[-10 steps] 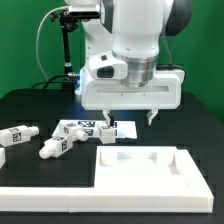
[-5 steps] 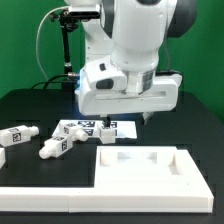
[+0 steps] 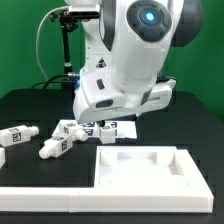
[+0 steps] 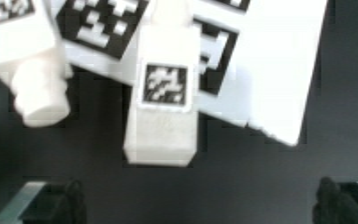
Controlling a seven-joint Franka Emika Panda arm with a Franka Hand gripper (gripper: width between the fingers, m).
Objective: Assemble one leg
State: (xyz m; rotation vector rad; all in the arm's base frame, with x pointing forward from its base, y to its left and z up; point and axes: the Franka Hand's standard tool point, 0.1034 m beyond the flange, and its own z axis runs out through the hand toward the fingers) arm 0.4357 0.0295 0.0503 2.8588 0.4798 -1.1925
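Note:
A white leg with a square tag lies just ahead of my gripper, partly on the marker board. The dark fingertips stand wide apart and hold nothing. A second leg lies beside the first. In the exterior view my gripper hangs tilted, low over the leg at the marker board's edge. Two more legs lie at the exterior view's left.
A large flat white panel with a raised rim lies in front of the gripper, toward the camera. A black stand with cables rises at the back on the exterior view's left.
The arm has tilted and swung toward the exterior view's left, and the gripper has stayed low over the leg by the marker board. The legs and panel have not moved.

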